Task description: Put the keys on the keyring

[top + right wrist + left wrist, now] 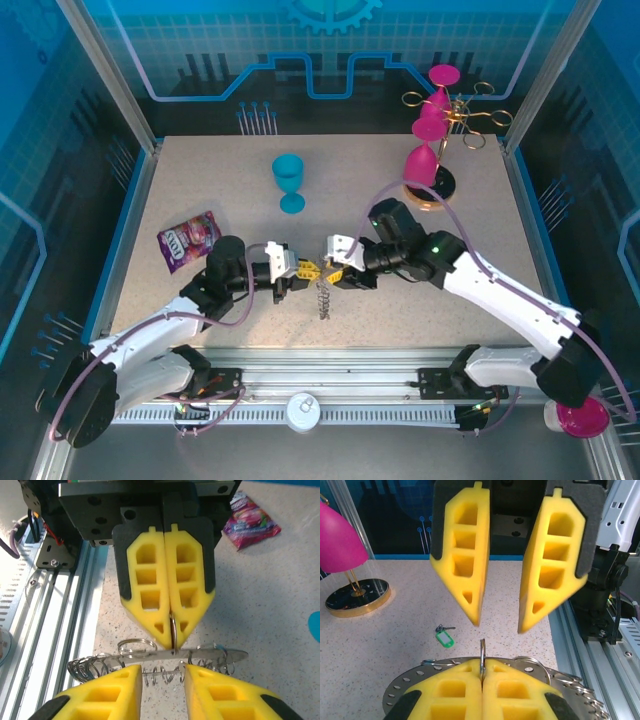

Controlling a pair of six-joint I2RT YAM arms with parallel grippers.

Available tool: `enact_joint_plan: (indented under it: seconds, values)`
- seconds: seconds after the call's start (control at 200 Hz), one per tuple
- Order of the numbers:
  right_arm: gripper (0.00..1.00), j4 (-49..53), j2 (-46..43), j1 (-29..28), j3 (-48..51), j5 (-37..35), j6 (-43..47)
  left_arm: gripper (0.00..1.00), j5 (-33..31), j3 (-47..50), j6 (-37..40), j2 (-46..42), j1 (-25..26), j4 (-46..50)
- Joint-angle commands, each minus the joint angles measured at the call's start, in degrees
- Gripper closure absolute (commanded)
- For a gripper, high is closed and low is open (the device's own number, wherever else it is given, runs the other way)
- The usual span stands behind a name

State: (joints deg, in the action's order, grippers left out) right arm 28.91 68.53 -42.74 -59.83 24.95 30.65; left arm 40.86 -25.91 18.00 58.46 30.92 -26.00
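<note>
Pinching the keyring (pixel 160 654) in my left jaws, I had right jaws parted, empty; the keys (pixel 444 637) lay unthreaded on the table (pixel 380 645) past both.

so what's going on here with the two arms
The left gripper is shut on the keyring and holds it between the two arms. The right gripper faces it with its jaws open, close to the ring but not gripping it. The keys, with their green tag, lie on the table apart from both grippers, so they are not yet on the ring.
</note>
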Motion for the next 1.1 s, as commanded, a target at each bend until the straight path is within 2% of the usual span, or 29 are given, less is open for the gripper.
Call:
enact_joint_plan:
  seconds: [0.0,0.25,1.096]
  values:
    - [0.71,-10.5,-3.2,0.9,5.4,3.9,-0.7,1.0,2.6,-0.4,2.7,-1.8,0.1,-3.6]
    - [0.73,-18.0,-5.2,0.9,10.9,5.4,-0.9,1.0,4.0,1.1,5.4,-2.3,0.2,-6.4]
    - [0.83,-22.8,-2.0,-1.0,10.0,8.3,-0.9,1.0,5.9,1.7,6.3,-2.4,0.2,-8.1]
